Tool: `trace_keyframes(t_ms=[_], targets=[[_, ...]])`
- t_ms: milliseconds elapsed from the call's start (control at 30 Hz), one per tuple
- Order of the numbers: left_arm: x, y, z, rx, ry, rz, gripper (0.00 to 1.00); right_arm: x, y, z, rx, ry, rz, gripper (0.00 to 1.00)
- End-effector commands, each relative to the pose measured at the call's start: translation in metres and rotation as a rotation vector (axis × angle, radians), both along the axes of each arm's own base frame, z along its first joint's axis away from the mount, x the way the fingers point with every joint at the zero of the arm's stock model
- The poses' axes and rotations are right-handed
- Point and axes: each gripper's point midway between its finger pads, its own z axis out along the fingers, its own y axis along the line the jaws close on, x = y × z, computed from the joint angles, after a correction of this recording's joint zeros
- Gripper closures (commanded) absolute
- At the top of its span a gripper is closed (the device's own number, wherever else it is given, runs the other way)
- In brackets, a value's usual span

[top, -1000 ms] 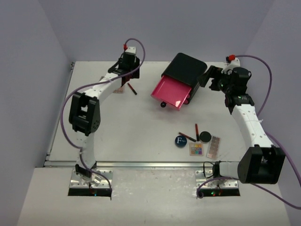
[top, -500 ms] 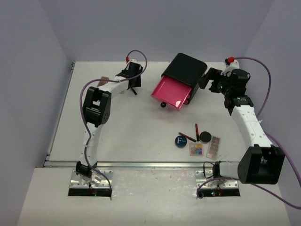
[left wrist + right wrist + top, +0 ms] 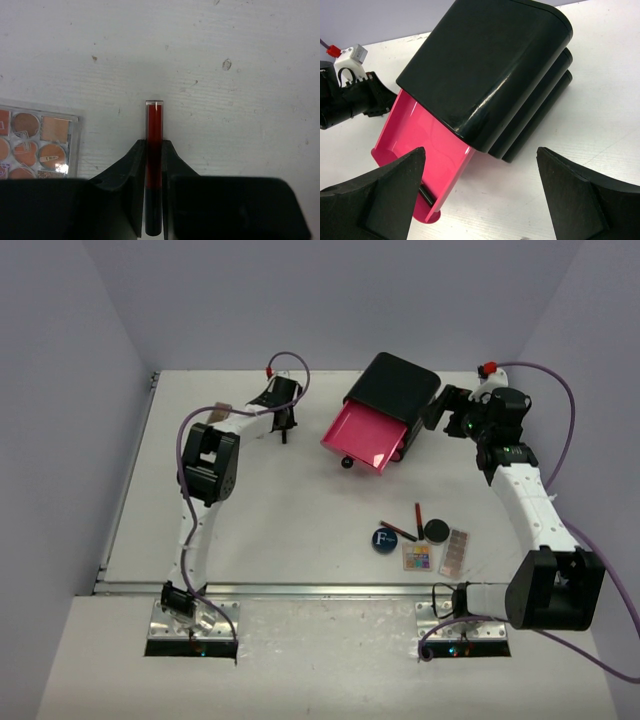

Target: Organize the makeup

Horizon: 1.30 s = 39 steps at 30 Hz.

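Left wrist view: my left gripper (image 3: 154,152) is clamped on a red-black pencil (image 3: 154,127), the two fingers pressing its sides near the dark end while the red end sticks out ahead of them. The pencil lies along the fingers, low over the white table (image 3: 250,75), though I cannot tell if it touches. I judge that I grip it across its thin width because that is the only way to pinch so slim a thing. A brown palette (image 3: 35,145) lies just beside it on the left, apart from my fingers.

From above, this is left of centre toward the back of the table, near the pink drawer (image 3: 362,436) that stands pulled open from the black box (image 3: 392,386). I take the drawer to be where the pencil should go.

My right gripper (image 3: 440,407) has its fingers wide apart, holding nothing, close by the box's right side, probably just waiting.

The remaining makeup lies near my right base: a blue compact (image 3: 384,539), a black compact (image 3: 435,530), two palettes (image 3: 417,557) and two more pencils (image 3: 418,519).
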Motion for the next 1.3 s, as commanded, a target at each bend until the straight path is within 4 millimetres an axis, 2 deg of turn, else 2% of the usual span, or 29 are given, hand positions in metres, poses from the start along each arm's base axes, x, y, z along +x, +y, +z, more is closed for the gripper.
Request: trace_keyframes(t_ms=[0, 67, 133, 233, 333, 367, 433, 467, 500, 567, 633, 733, 833, 933, 1000, 1200, 1267], targets=[[-0.027, -0.001, -0.003, -0.089, 0.116, -0.025, 1.0, 0.004, 0.003, 0.014, -0.001, -0.056, 0.015, 0.08], [-0.023, -0.007, 0.02, -0.124, 0.082, -0.047, 1.0, 0.003, 0.003, 0.017, -0.002, -0.064, 0.014, 0.08], [-0.014, -0.01, 0.059, -0.142, -0.003, -0.08, 1.0, 0.001, 0.003, 0.021, -0.003, -0.073, 0.015, 0.08], [-0.005, -0.017, 0.141, -0.169, -0.181, -0.149, 1.0, -0.002, 0.004, 0.026, -0.003, -0.084, 0.022, 0.07], [-0.002, -0.026, 0.207, -0.161, -0.324, -0.232, 1.0, -0.005, 0.009, 0.029, 0.008, -0.089, 0.049, 0.07], [-0.001, -0.03, 0.238, -0.136, -0.393, -0.287, 1.0, -0.006, 0.012, 0.031, 0.015, -0.091, 0.061, 0.07], [-0.01, -0.052, 0.277, -0.093, -0.487, -0.389, 1.0, -0.007, 0.014, 0.032, 0.029, -0.089, 0.07, 0.07], [-0.015, -0.058, 0.296, -0.003, -0.544, -0.47, 1.0, -0.008, 0.014, 0.032, 0.033, -0.087, 0.074, 0.07], [-0.024, -0.072, 0.302, 0.064, -0.571, -0.545, 1.0, -0.008, 0.015, 0.032, 0.034, -0.087, 0.074, 0.07], [-0.051, -0.115, 0.304, 0.165, -0.611, -0.697, 1.0, -0.009, 0.014, 0.032, 0.036, -0.088, 0.069, 0.07], [-0.078, -0.144, 0.297, 0.247, -0.648, -0.84, 1.0, -0.01, 0.012, 0.034, 0.036, -0.091, 0.053, 0.06], [-0.105, -0.172, 0.283, 0.345, -0.663, -0.992, 1.0, -0.01, 0.007, 0.036, 0.026, -0.094, 0.026, 0.06], [-0.12, -0.198, 0.265, 0.396, -0.644, -1.109, 1.0, -0.016, 0.0, 0.027, -0.009, -0.057, -0.003, 0.06], [-0.128, -0.217, 0.251, 0.506, -0.646, -1.199, 1.0, -0.021, -0.005, 0.023, -0.029, -0.056, -0.023, 0.05], [-0.125, -0.224, 0.235, 0.594, -0.631, -1.234, 1.0, -0.025, -0.004, 0.016, -0.034, -0.046, -0.017, 0.05], [-0.116, -0.233, 0.216, 0.726, -0.66, -1.307, 1.0, -0.03, -0.002, 0.01, -0.036, -0.039, -0.004, 0.05], [-0.116, -0.239, 0.206, 0.768, -0.656, -1.34, 0.95, -0.03, 0.002, 0.007, -0.024, -0.028, 0.017, 0.05]])
